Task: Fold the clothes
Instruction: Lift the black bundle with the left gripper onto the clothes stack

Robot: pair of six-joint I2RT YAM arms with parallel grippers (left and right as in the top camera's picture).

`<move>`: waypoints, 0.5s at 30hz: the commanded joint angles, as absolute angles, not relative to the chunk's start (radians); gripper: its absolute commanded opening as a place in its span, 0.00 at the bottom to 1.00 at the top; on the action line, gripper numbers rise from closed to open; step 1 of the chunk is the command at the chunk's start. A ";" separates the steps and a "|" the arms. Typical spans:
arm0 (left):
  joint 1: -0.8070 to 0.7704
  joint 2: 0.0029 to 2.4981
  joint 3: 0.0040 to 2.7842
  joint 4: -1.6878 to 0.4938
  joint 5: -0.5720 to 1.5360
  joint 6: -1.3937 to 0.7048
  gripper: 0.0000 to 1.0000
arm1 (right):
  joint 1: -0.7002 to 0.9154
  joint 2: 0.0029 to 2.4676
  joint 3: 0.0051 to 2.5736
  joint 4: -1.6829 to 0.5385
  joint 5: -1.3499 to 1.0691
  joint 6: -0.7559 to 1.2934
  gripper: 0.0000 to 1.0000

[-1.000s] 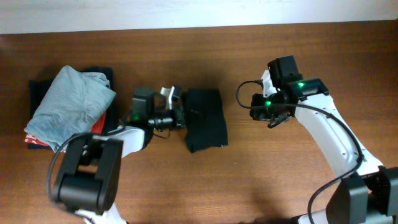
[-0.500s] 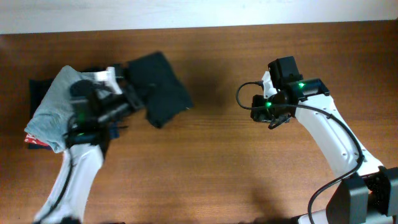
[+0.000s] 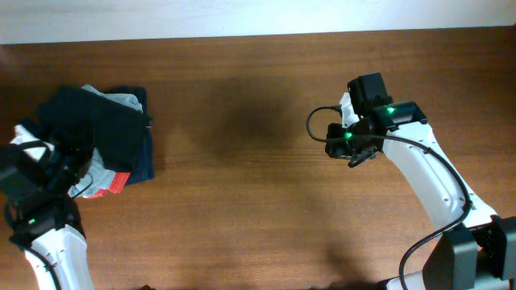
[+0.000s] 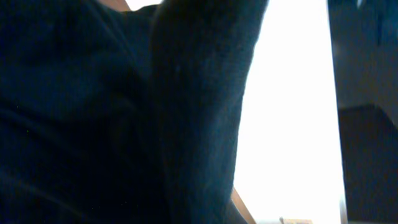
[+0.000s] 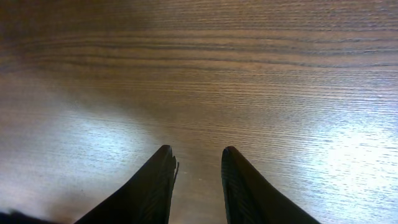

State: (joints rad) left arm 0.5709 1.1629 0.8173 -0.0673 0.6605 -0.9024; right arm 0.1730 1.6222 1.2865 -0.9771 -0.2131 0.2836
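The clothes, a folded black T-shirt [image 3: 101,129], hang in the air above the pile of garments at the table's far left. My left gripper [image 3: 68,155] is at the shirt's left edge, shut on the cloth, its fingers buried in the fabric. Black fabric [image 4: 124,118] fills most of the left wrist view and hides the jaws. My right gripper [image 3: 353,151] hovers over bare wood at the right, far from the shirt. Its two dark fingers [image 5: 158,180] stand apart with nothing between them, so the right gripper [image 5: 198,152] is open.
Under the shirt a light grey garment [image 3: 125,101] peeks out, with an orange-red one [image 3: 118,183] and a navy one [image 3: 143,163] beneath. The wooden table [image 3: 258,201] stretches between the arms. A pale wall strip [image 3: 258,16] runs along the back edge.
My left gripper carried the black T-shirt from the table's middle leftward to above the garment pile. The right arm has not moved.
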 commanded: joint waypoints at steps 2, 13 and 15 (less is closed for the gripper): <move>0.575 1.153 0.826 -0.054 0.658 -0.904 0.01 | 0.170 1.617 1.297 -0.978 -0.189 0.277 0.30; 0.584 1.164 0.826 -0.056 0.463 -0.912 0.01 | 0.170 1.617 1.297 -0.991 -0.186 0.277 0.30; 0.597 1.194 0.826 -0.065 0.465 -0.909 0.00 | 0.170 1.617 1.297 -0.992 -0.186 0.277 0.30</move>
